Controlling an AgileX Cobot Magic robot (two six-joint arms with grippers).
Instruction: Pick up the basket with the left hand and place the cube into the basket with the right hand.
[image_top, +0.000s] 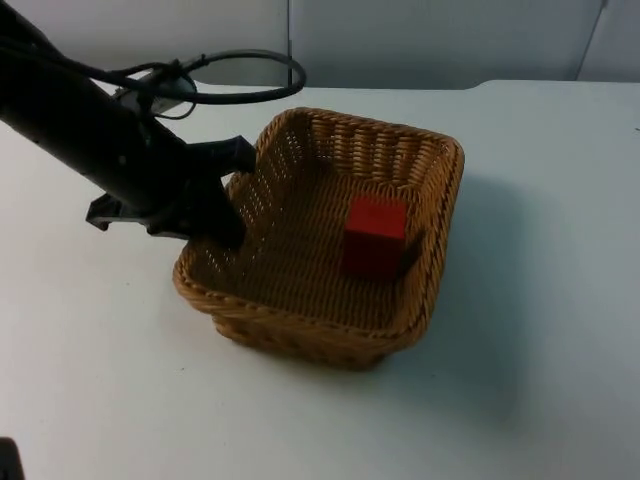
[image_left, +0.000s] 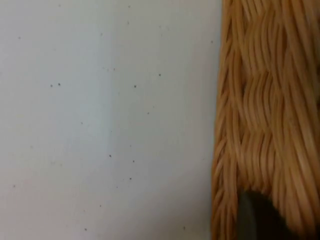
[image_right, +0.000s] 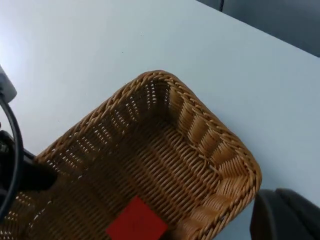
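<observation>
Here the woven wicker basket (image_top: 300, 300) is in the middle of the white table (image_top: 540, 380), and the red cube (image_top: 375, 235) is inside it, on the basket floor close to the wall at my right side. The cube stands flat on one face. Nothing else is in the basket. I can read no label or writing on the basket or on the cube.

My left gripper (image_top: 228, 205) is at the basket's left wall and is closed on the rim there; one finger goes down inside the wall, against the weave. My left wrist view gives the outer side of this wall (image_left: 265, 110) very close, with the speckled table beside it.

My right wrist view looks down into the basket (image_right: 210, 145) from above. It gives the cube's top face (image_right: 136, 222) and the far rounded corner of the rim. Of my right gripper I see one black fingertip (image_right: 285, 215), above the table just beside the basket; open or closed, I cannot tell.
</observation>
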